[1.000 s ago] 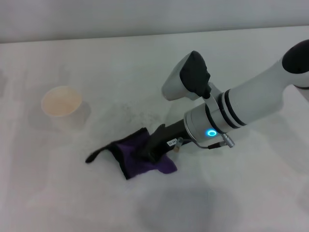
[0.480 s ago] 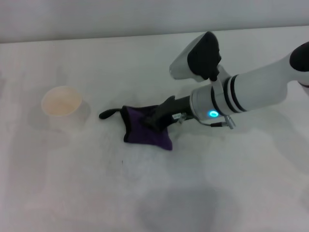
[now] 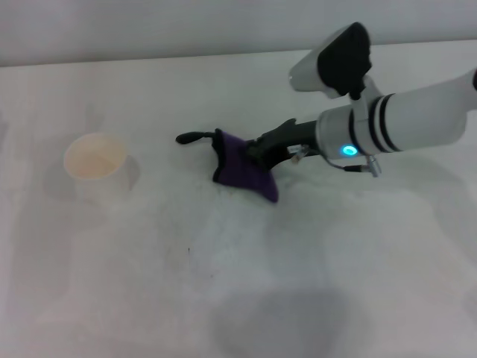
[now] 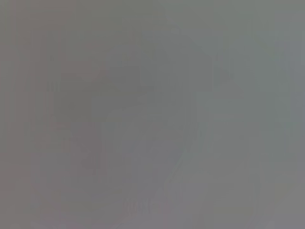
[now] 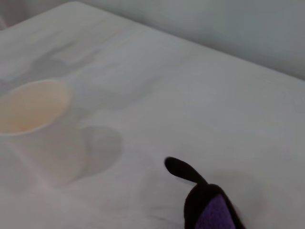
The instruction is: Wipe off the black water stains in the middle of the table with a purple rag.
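Tabletop [image 3: 313, 283], white and wide with open room near and left, carries the purple rag [image 3: 242, 170], black-edged, loop tail pointing left, pinched mid-table by the right tool [image 3: 257, 153], right of the paper cup [image 3: 95, 158].

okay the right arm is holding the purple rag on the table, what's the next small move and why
Probably drag the small purple cloth with black edging to the right. The right gripper pins it on the far part of the white matte table, while a tiny dark speck and faint grey smudges lie nearer.
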You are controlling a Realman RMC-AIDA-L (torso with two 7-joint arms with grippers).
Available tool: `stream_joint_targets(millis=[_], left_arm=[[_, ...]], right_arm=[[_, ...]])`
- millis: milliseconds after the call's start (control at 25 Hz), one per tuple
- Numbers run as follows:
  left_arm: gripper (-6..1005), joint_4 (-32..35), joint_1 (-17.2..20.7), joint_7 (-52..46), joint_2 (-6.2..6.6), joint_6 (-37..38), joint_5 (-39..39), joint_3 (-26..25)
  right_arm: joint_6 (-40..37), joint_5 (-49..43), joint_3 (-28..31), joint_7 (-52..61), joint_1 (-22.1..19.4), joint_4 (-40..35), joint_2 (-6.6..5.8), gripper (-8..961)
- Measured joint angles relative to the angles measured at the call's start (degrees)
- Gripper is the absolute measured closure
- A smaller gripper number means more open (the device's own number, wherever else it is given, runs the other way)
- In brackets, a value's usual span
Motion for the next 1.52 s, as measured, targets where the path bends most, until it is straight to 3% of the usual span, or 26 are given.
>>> stream_joint_targets(millis=[240,520,800,1000,1240,1520], left_arm=[[127,0.0,-0.23,0.09,0.08,0.01,0.0,0.0],[126,0.96,0.22,0.12,0.14,0.01,-0.08,0.0],[126,1.32,0.56,0.15,0.14,0.01,-0.08,-1.31],[126,1.32,0.68,0.16,0.14,0.0,-0.08,-1.32],[126,1.5,0.75,0.16,0.14,-0.03,-0.09,-1.32],[126,1.49,0.86,0.16,0.14,-0.01,-0.09,-1.33]], right_arm=[[0.82,-4.46,7.77,-0.01,-1.88,0.02,-1.3,837],[8.21,-4.58,10.36,-0.17,-2.5,1.25,-5.38,820],[13.84,-5.11,13.67,-3.52,-3.46,1.42,-6.44,803],[13.33,-7.14,13.72,-3.91,-3.93,1.11,-5.72,791],[11.46,-7.58,17.55,-6.77,-7.03,4.48,-3.42,776],[11.8,-3.25,34.04,-15.8,-12.31,7.38,0.48,447]])
